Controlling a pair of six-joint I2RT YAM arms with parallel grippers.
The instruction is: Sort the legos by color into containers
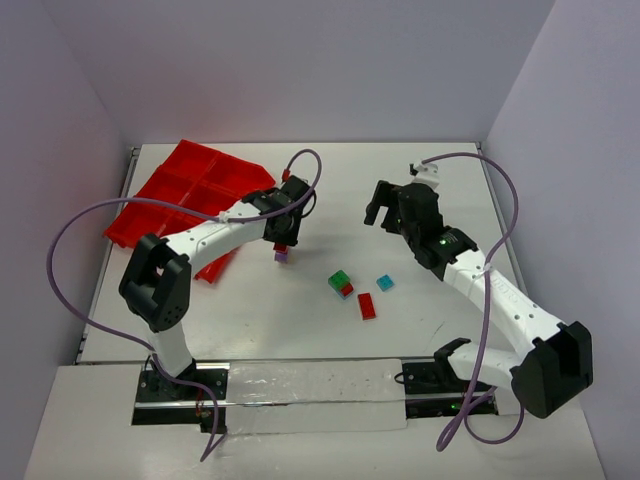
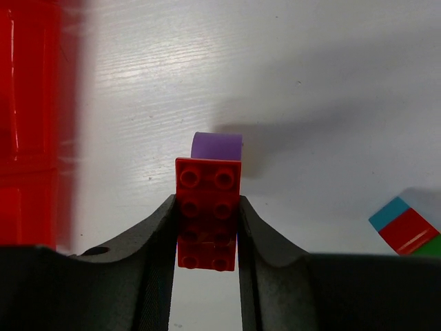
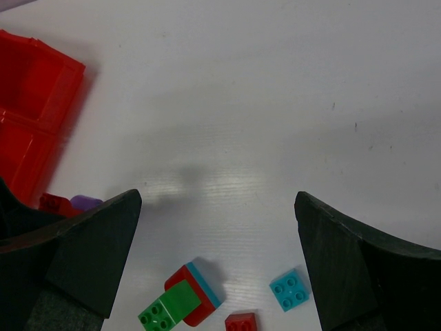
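My left gripper [image 2: 205, 234] is shut on a long red lego [image 2: 208, 207], its fingers pressing both long sides. A purple lego [image 2: 216, 146] sits under the red one's far end. From above, this stack [image 1: 281, 252] is just right of the red tray of containers [image 1: 190, 190], under the left gripper [image 1: 283, 240]. My right gripper [image 3: 217, 200] hangs open above the table with nothing between its fingers. Below it lie a green, red and cyan stack [image 3: 182, 303], a cyan lego [image 3: 289, 289] and a red lego [image 3: 241, 323].
The tray [image 2: 27, 124] lies tilted at the table's back left, and one corner of it [image 3: 31, 117] shows in the right wrist view. The loose legos [image 1: 341, 284] [image 1: 385, 283] [image 1: 367, 306] lie mid-table between the arms. The right gripper [image 1: 385, 212] hovers behind them.
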